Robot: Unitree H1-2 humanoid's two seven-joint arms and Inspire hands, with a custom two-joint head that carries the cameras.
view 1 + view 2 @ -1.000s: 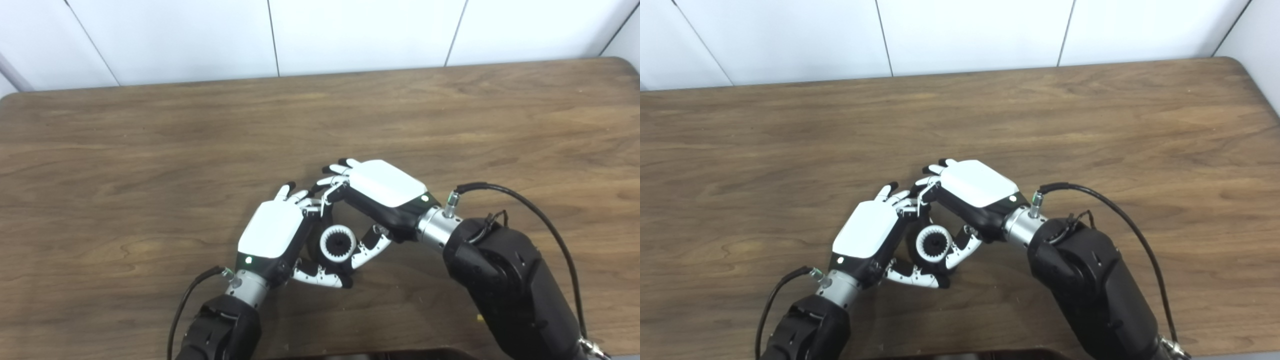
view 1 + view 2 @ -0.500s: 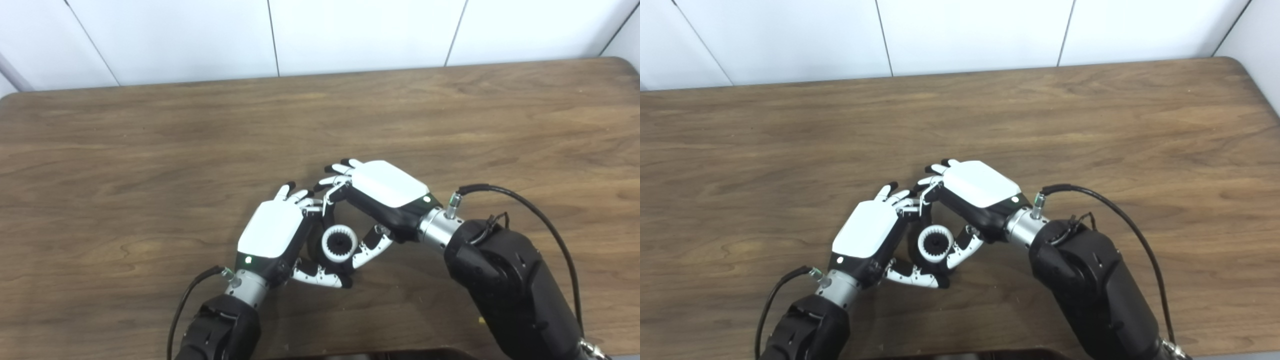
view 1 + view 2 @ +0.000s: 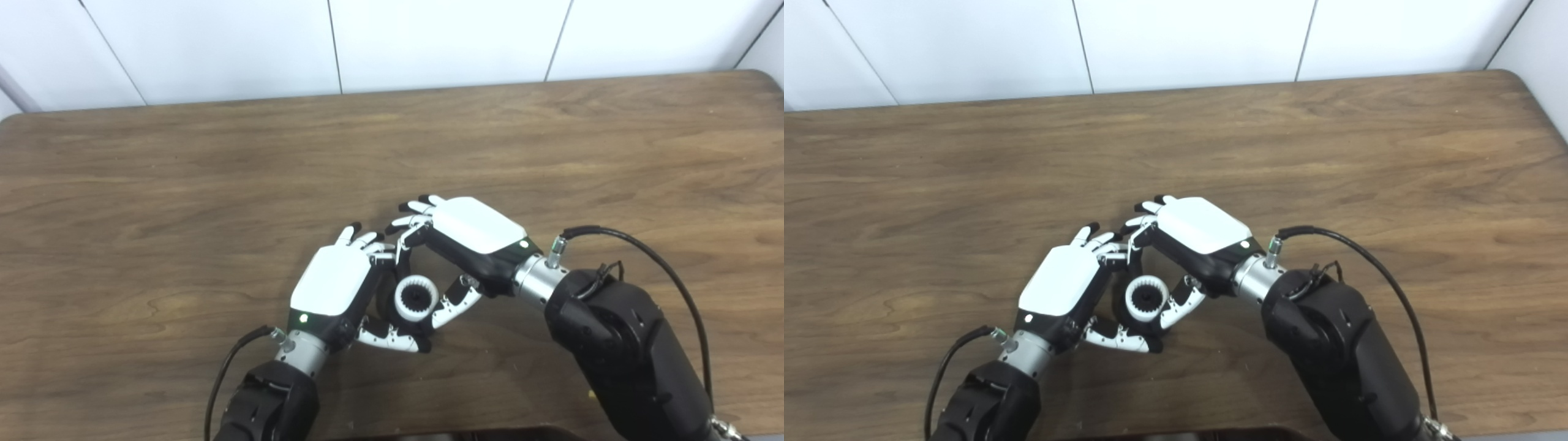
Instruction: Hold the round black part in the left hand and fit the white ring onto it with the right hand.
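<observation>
Before white wall panels [image 3: 429,37], brown wooden table [image 3: 184,171].

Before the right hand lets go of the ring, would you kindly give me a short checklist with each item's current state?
1. Left hand wrapped around the round black part: ok.
2. White ring placed over the black part's face: ok.
3. Ring pressed fully home: cannot tell.
4. Right hand fingers against the ring: ok.
5. Toothed ring bore unobstructed: cannot tell, dark core inside.
</observation>
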